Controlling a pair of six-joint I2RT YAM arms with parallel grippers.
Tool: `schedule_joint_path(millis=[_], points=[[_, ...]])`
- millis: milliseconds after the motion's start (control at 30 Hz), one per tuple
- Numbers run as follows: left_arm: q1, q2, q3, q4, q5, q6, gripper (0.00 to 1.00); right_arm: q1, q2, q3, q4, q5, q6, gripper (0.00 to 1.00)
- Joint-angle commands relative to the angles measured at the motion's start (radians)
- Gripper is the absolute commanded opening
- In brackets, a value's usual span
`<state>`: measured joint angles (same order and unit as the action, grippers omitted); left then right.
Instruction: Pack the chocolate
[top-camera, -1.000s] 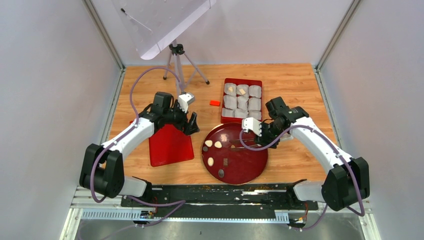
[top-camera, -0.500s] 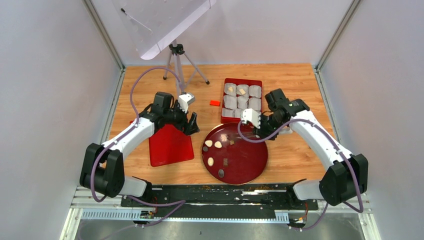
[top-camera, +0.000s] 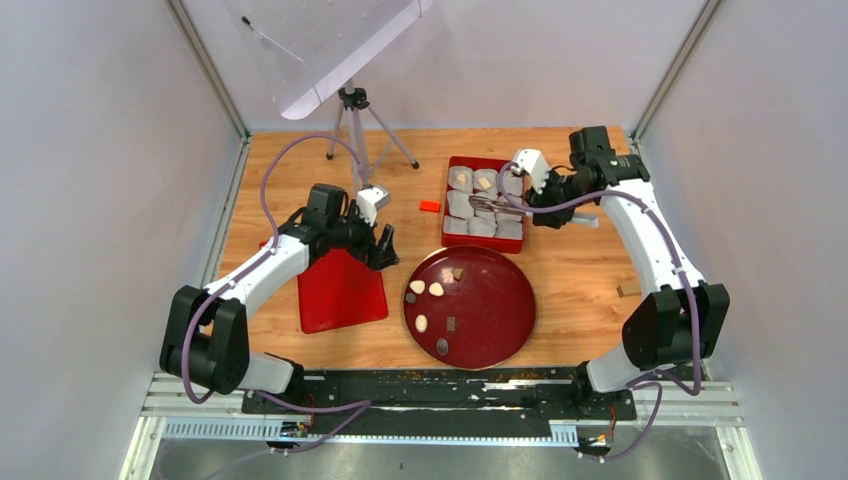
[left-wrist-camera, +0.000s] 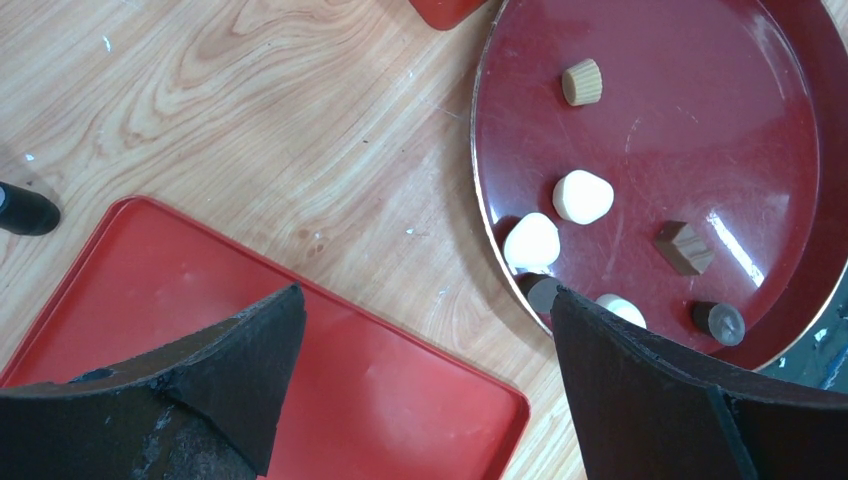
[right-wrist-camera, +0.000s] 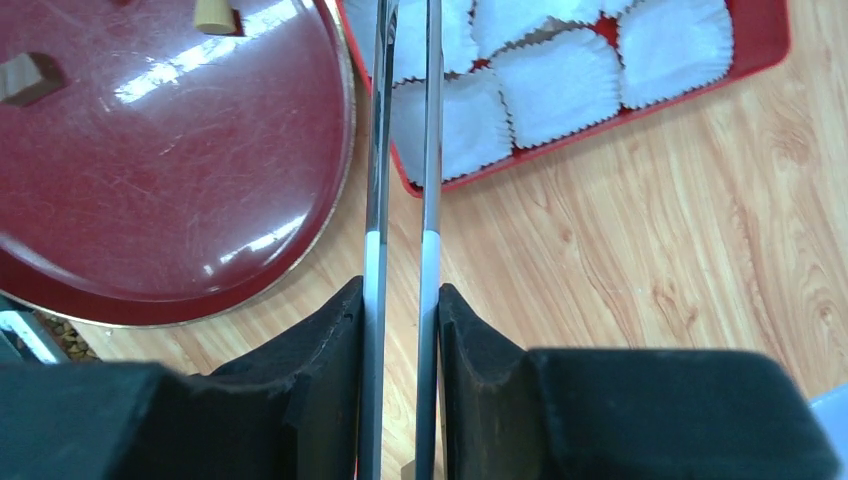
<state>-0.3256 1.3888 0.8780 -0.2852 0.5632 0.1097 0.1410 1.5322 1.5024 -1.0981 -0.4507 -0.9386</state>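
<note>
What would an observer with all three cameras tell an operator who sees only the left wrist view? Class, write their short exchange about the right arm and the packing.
Operator: What is the right gripper doing?
Observer: The right gripper is shut on metal tongs.
Operator: Where do they reach?
Observer: Across the red box beyond the plate.
Operator: Is anything packed?
Observer: Yes, two paper cups in its far row each hold a pale chocolate.
</note>
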Motion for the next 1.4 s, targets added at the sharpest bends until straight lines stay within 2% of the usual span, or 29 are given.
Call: schedule_joint_path(millis=[0,133,233,367,633,1233,1367], points=[[0.003,-0.026,0.003,0.029,0.004,0.002,1.00,0.053,-0.064,-0.040,-0.019,-0.084,-0.034,0.11],[0.003,-0.024,0.005,0.028,0.002,0.002,1.00,0.145,-0.138,-0.174,-0.011,-0.025,-0.077,0.14],[0.003,-0.022,0.006,0.027,0.003,0.002,1.00,0.174,-0.153,-0.229,-0.009,0.002,-0.072,0.20],[0.003,-0.023,0.002,0.031,0.002,0.000,1.00,0.177,-0.145,-0.236,-0.014,0.005,-0.051,0.33],[0.003,-0.034,0.008,0.036,0.006,-0.009,1.00,0.200,-0.101,-0.240,0.001,0.019,-0.055,0.40],[0.003,-0.038,-0.010,0.049,-0.006,-0.006,1.00,0.232,-0.012,-0.248,0.042,0.108,-0.052,0.46],[0.003,-0.036,-0.010,0.049,-0.006,-0.007,1.00,0.243,0.000,-0.257,0.047,0.111,-0.058,0.41]])
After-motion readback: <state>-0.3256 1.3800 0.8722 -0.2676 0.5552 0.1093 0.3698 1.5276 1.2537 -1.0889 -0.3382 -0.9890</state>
